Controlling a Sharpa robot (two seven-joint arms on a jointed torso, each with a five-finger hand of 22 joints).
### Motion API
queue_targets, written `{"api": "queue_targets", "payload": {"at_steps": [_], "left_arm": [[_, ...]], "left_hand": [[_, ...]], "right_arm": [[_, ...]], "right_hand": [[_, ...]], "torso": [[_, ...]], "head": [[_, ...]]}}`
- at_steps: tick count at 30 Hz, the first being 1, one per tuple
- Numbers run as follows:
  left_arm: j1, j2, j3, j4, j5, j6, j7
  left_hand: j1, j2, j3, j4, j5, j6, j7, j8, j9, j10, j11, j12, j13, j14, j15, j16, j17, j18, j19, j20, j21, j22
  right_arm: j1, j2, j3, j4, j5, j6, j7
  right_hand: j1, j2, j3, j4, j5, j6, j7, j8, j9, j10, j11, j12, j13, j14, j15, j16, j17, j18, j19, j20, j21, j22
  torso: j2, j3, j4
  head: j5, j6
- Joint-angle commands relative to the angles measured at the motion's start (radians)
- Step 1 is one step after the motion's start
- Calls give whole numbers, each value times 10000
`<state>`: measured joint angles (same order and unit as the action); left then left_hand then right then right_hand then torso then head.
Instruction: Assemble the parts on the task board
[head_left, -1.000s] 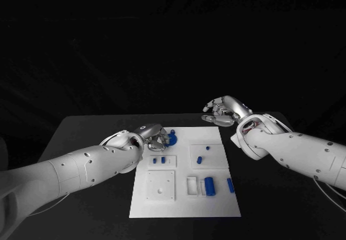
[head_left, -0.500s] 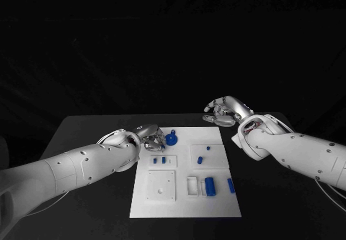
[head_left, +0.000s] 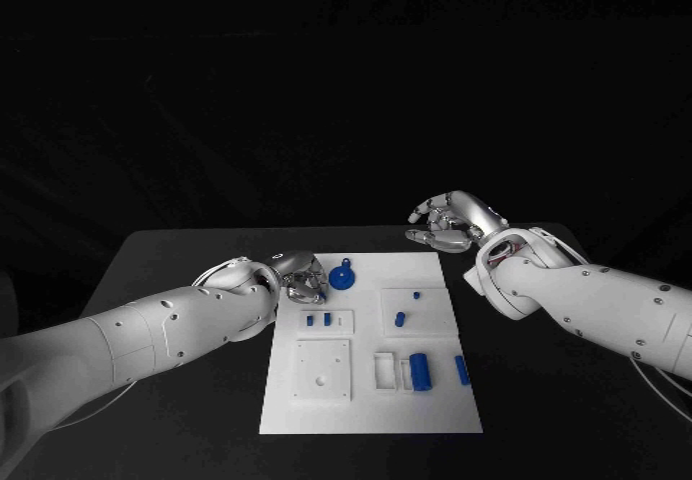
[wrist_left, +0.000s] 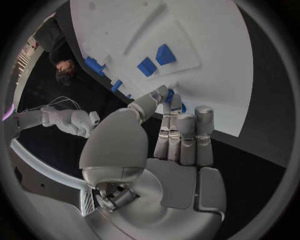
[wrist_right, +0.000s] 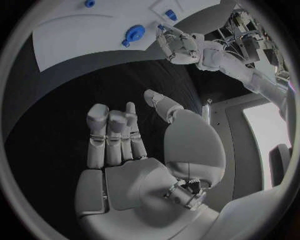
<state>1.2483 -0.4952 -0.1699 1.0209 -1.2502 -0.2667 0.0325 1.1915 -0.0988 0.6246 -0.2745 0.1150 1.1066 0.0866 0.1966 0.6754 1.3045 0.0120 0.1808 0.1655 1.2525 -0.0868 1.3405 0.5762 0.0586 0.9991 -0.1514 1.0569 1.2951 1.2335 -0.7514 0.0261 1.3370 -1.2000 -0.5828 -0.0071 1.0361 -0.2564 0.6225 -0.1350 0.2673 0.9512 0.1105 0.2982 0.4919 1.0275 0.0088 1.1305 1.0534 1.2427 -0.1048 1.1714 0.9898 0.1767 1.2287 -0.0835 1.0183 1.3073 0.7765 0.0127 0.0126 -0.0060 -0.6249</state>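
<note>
The white board (head_left: 369, 345) lies lengthwise in the middle of the black table (head_left: 173, 290), with bare dark tabletop on both long sides and past its far edge. The left hand (head_left: 300, 278) sits low at the board's far left corner, right over the edge, fingers bent and closed on a small blue piece pinched at their tips. Just beside its fingertips, on the board, rests the round blue part with a short stem (head_left: 343, 275); hand and part are close but not touching.

The right hand (head_left: 450, 222) hangs above the table beyond the board's far right corner, well off the white surface. Its fingers are half curled and spread, and it carries nothing.

Nearer along the board, two small blue blocks (head_left: 317, 320) stand in a raised square on the left side, and two blue pegs (head_left: 405, 309) sit in the square opposite. Toward the near end a blue cylinder (head_left: 420, 372) lies beside a white frame, with a slimmer blue bar (head_left: 462, 370) close to the right edge.
</note>
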Motion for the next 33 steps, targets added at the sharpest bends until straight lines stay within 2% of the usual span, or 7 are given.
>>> {"api": "queue_targets", "payload": {"at_steps": [1, 26, 33], "left_arm": [[9, 20, 1, 3, -67, 231, -47], [3, 132, -18, -159, -215, 362, -100], [-23, 207, -53, -185, -216, 491, -176]], "left_hand": [[13, 129, 76, 12, 52, 85, 11, 20, 7, 317, 137, 10, 8, 10, -1, 8, -11, 732, -11, -232, 38, 10], [12, 143, 91, -6, 44, 79, 12, 25, 4, 330, 138, -19, 15, 2, 0, -3, -21, 719, -23, -240, 30, 11], [8, 147, 92, -7, 42, 80, 12, 27, 4, 336, 137, -24, 18, 3, -1, -3, -23, 716, -23, -242, 29, 11]], "right_arm": [[-1, 3, 5, 11, -105, 77, 90], [-2, 4, 5, 6, -105, 79, 92], [-2, 11, 5, 17, -105, 86, 95]], "right_hand": [[9, 49, -44, -31, 66, 12, 74, -30, 14, 12, -28, 36, -17, 27, 25, -48, 17, 851, -5, -78, -44, 177], [14, 51, -43, -37, 62, 13, 73, -31, 15, 14, -30, 36, -21, 28, 24, -49, 18, 851, -5, -79, -43, 178], [14, 52, -42, -38, 60, 14, 72, -31, 15, 14, -30, 36, -22, 28, 24, -50, 18, 851, -5, -79, -43, 178]], "torso": [[-4, 2, -5], [-6, 7, -7], [-2, 5, -5]], "head": [[-3, -9], [-18, -30], [-28, -32]]}}
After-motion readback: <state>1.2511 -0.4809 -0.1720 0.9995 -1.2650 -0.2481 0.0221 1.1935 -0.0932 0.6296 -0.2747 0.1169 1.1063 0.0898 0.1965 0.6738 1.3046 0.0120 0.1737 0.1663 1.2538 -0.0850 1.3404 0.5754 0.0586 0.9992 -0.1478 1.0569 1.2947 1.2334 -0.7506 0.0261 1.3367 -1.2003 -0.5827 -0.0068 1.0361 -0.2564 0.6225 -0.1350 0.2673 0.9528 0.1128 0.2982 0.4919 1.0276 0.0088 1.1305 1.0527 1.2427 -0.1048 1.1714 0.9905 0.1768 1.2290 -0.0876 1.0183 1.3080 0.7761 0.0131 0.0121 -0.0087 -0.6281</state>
